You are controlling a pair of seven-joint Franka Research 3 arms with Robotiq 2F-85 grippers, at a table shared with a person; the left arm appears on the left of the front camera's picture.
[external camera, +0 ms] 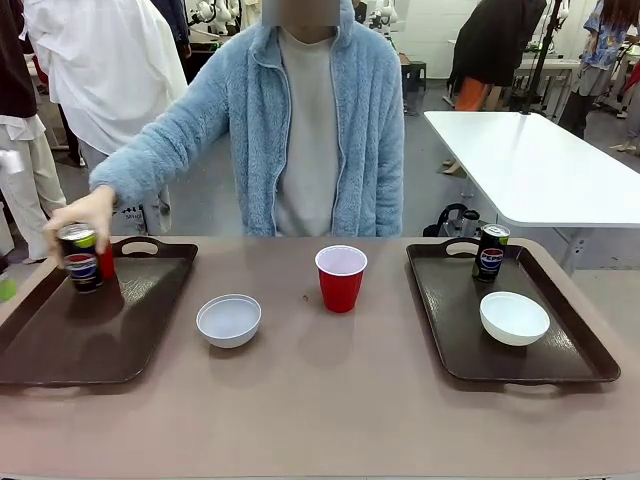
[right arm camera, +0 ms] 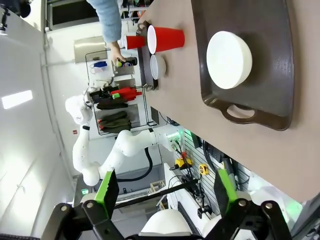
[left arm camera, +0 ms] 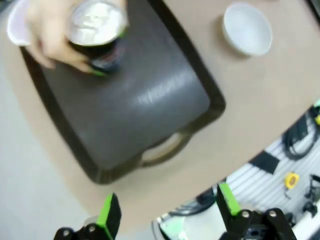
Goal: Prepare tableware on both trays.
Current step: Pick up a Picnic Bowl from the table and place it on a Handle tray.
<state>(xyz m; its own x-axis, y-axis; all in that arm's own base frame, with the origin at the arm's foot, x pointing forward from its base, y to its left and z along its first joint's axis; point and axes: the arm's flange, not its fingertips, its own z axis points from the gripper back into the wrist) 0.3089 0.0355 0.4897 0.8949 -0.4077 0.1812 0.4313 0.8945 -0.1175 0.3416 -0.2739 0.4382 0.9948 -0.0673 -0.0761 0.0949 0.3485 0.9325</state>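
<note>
Closest to me, the left gripper hangs over the near handle of the left tray, jaws wide apart, nothing between the pads. The right gripper is likewise spread and empty, off the near end of the right tray.

Moving out: the right tray carries a white bowl near its front and a Pepsi can upright at its far corner. No cup on it. On the bare table between the trays sit the loose bowl, just off the left tray's inner edge, and a bit farther back the loose red cup, upright.

Farthest out, the person's hand grips the second can from above at the left tray's far corner, slightly tilted. I can't tell whether it's touching down. The other red cup peeks out right behind it.

My read: the person is stocking the left tray, so we're mid-task. What's left is the loose bowl to the left tray and the loose cup to the right. Next I'd take the bowl by its rim with the left arm, once that hand is clear.
</note>
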